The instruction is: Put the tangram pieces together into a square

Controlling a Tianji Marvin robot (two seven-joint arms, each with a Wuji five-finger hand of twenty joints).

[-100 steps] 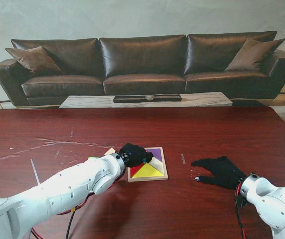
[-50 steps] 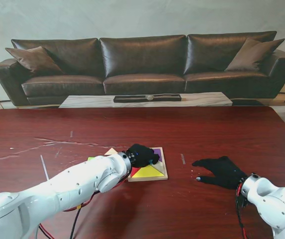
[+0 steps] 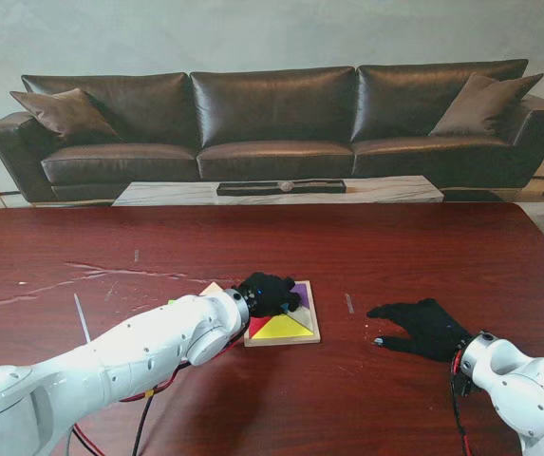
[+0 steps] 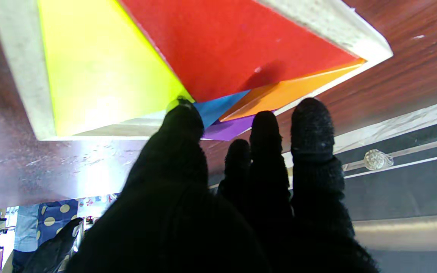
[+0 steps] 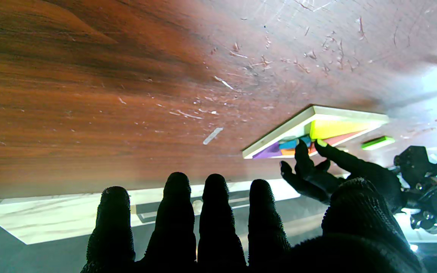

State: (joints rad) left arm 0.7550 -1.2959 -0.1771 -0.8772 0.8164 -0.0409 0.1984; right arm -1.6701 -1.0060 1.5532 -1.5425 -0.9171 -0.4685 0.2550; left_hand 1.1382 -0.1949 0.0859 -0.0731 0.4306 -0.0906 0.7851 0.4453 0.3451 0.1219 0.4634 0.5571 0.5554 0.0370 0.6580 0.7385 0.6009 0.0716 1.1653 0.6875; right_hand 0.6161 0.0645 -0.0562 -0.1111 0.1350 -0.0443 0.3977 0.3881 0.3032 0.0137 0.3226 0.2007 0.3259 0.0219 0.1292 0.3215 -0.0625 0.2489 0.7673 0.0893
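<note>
Dark wood table (image 3: 423, 256), sofa (image 3: 272, 119) behind. Tangram tray (image 3: 308, 334) mid-table, pieces inside. Left hand (image 3: 270, 293) over tray, fingertips (image 4: 182, 113) on pieces, grasp unclear. Right hand (image 3: 422, 326) flat, spread, empty, well right of tray.

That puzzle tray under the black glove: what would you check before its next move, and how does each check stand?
1. Tangram tray flat on table: ok.
2. Yellow piece and red piece seated in it: ok.
3. Left hand over tray, fingers at blue piece: ok.
4. Orange piece lying flush: cannot tell.
5. Green piece still outside tray: not ok.
6. Right hand flat, away from tray: ok.
</note>
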